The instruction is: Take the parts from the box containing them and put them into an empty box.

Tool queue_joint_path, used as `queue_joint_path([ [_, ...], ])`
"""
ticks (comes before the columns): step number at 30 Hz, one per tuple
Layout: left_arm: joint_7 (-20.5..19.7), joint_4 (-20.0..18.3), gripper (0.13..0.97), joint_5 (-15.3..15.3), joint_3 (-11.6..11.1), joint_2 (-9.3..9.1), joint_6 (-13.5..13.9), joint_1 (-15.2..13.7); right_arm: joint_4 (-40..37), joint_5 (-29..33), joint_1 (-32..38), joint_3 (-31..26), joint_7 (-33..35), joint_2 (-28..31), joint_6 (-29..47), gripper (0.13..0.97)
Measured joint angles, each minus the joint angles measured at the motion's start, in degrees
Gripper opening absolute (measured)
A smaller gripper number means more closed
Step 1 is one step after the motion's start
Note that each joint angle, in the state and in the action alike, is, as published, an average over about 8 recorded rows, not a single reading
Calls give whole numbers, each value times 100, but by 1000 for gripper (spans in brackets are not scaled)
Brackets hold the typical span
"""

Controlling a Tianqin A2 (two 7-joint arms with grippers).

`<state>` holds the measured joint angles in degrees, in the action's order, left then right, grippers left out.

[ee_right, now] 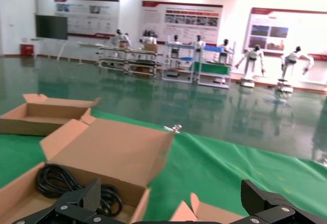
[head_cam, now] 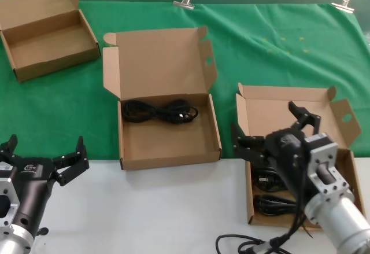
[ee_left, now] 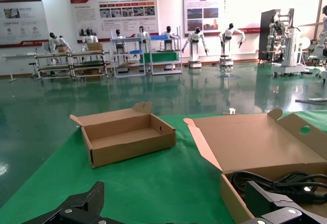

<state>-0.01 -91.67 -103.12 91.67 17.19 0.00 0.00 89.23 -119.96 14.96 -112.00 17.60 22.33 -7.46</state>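
Note:
The box with the low splayed lid (head_cam: 341, 121) sits at the right and holds black coiled cords (head_cam: 270, 203). My right gripper (head_cam: 270, 128) hangs open and empty just above this box, hiding part of its tray. The box with the lid folded back (head_cam: 167, 144) stands in the middle, with one black cord (head_cam: 159, 111) lying along its back wall. That cord also shows in the right wrist view (ee_right: 66, 183) and the left wrist view (ee_left: 278, 180). My left gripper (head_cam: 43, 150) is open and empty at the front left, over the white table edge.
A flatter oblong cardboard box (head_cam: 46, 37) lies open at the far left back on the green cloth (head_cam: 277, 51). Two metal clips (head_cam: 184, 1) hold the cloth's far edge. A white table strip (head_cam: 162, 208) runs along the front. A black cable (head_cam: 243, 245) trails below my right arm.

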Motion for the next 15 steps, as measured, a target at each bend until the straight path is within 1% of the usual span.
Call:
queue_joint_path([
  [15,1,0,966,-1,0,0,0,0,159,1096,-975,1322,-1146,-334,486,966],
])
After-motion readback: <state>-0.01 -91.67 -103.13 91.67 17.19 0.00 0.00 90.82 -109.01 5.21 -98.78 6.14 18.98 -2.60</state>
